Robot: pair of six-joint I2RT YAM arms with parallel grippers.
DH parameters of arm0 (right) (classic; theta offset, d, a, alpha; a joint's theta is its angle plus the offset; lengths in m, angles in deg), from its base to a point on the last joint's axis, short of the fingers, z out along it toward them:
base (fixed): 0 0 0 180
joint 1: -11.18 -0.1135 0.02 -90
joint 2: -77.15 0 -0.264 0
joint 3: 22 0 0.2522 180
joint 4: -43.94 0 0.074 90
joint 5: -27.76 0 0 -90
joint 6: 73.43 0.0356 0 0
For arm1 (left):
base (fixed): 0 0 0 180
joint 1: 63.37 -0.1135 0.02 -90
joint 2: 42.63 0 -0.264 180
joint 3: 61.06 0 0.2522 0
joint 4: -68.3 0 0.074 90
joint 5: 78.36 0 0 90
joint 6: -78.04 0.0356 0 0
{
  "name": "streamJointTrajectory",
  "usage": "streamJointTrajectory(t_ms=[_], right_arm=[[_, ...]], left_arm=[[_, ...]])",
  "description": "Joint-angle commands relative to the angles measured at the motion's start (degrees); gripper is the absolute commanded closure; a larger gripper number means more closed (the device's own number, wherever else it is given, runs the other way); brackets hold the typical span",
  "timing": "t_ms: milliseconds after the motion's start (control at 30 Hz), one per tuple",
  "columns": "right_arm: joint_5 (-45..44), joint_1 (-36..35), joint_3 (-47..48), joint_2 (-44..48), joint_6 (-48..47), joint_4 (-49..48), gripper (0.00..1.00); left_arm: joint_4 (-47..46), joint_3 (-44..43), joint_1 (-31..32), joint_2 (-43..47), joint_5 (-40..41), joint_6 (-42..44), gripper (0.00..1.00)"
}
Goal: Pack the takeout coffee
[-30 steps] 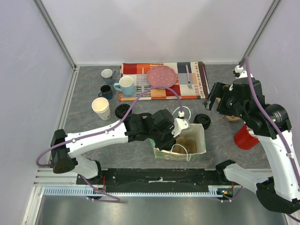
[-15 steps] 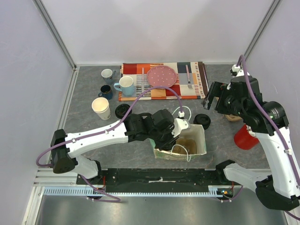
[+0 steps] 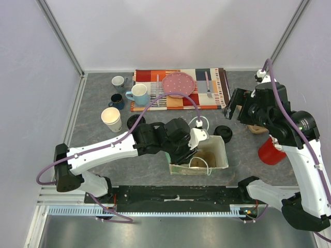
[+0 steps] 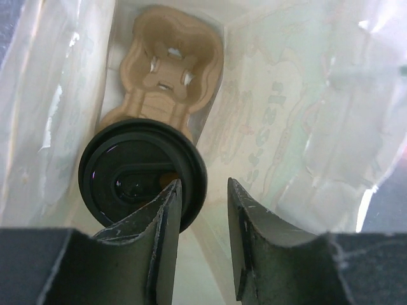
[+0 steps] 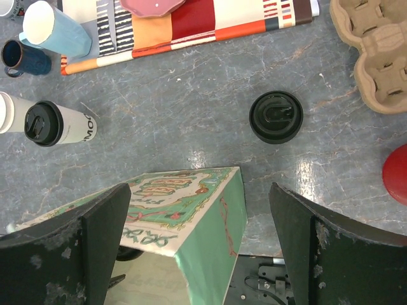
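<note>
Left pincer (image 4: 203, 187) jaws parted, not gripping lidded cup (image 4: 137, 178); looks seated in carrier (image 4: 175, 57) inside bag (image 4: 286, 127). Tip: lift straight up, don't snag lid rim. Right pincer (image 5: 198, 190) wide open, empty.

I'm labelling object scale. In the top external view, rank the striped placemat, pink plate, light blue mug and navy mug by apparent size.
1. striped placemat
2. pink plate
3. light blue mug
4. navy mug
All sit at similar distance from the camera, so the ranking looks dependable.
</note>
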Motion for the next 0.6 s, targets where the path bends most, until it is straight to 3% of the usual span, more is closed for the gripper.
streamJointTrajectory(t_ms=[0,567], right_arm=[[0.05,0.11,2.31,-0.27,-0.77,-1.04,0.02],[0.84,0.11,2.57,-1.59,-1.12,-1.48,0.02]], left_arm=[[0.93,-3.68,-0.26,2.03,0.58,3.54,0.58],[0.93,-8.51,-0.26,3.44,1.55,6.19,0.49]])
